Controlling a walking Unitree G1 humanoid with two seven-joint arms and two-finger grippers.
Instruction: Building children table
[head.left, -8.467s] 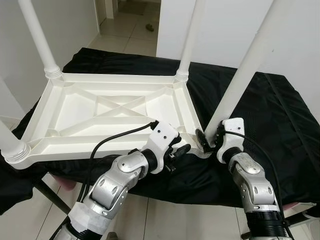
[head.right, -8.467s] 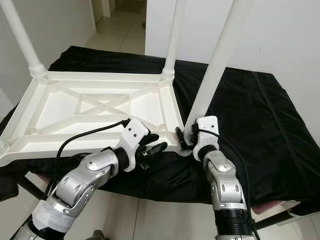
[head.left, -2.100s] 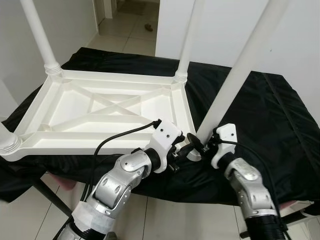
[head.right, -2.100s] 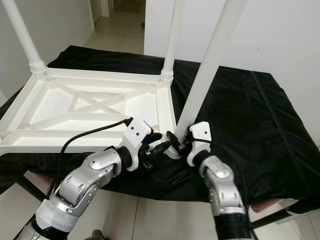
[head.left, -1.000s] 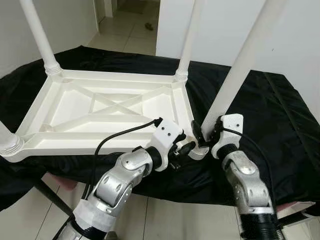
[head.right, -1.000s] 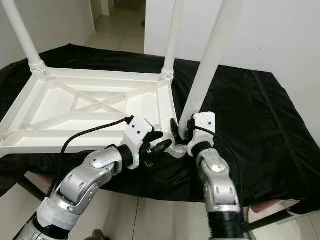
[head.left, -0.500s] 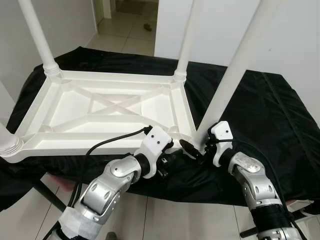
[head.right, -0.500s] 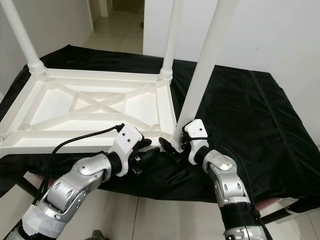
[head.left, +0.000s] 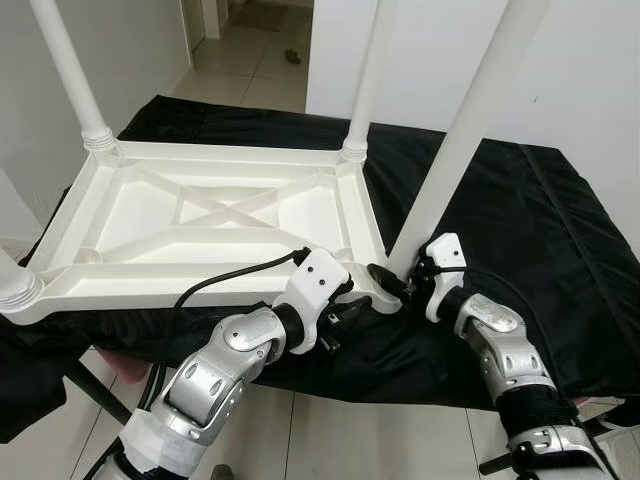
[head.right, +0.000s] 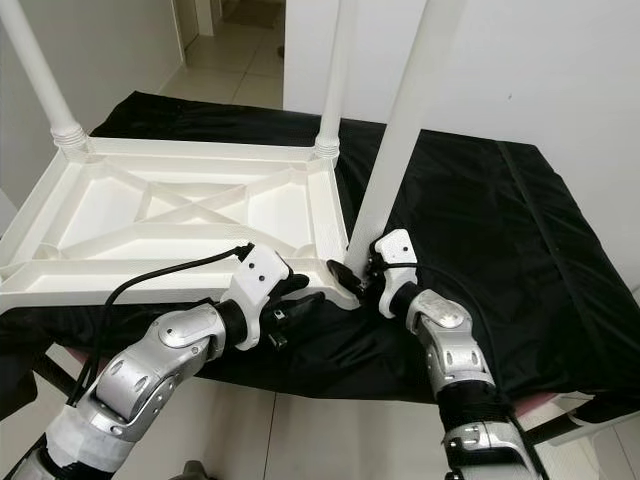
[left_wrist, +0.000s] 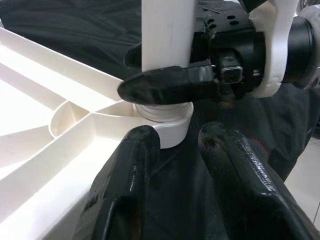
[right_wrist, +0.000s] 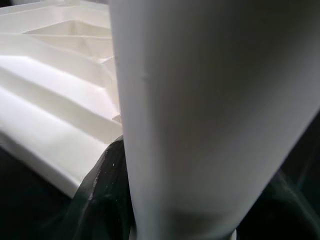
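Gripping the smooth white plastic leg (head.left: 455, 150) at its socket, your right gripper (head.left: 397, 285) is clamped on it, while your left gripper (left_wrist: 175, 165), fingers spread, rests just beside the ribbed upturned tabletop (head.left: 200, 215) on black cloth (head.left: 520, 200).

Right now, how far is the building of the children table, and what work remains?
Mostly built: the upside-down white plastic tabletop lies on the black cloth with white legs standing in all four corner sockets. In hand: the right tool is shut on the near-right white leg at its base, and the open left tool waits just below that corner socket. Probably left: seating this leg fully, then turning the table upright.
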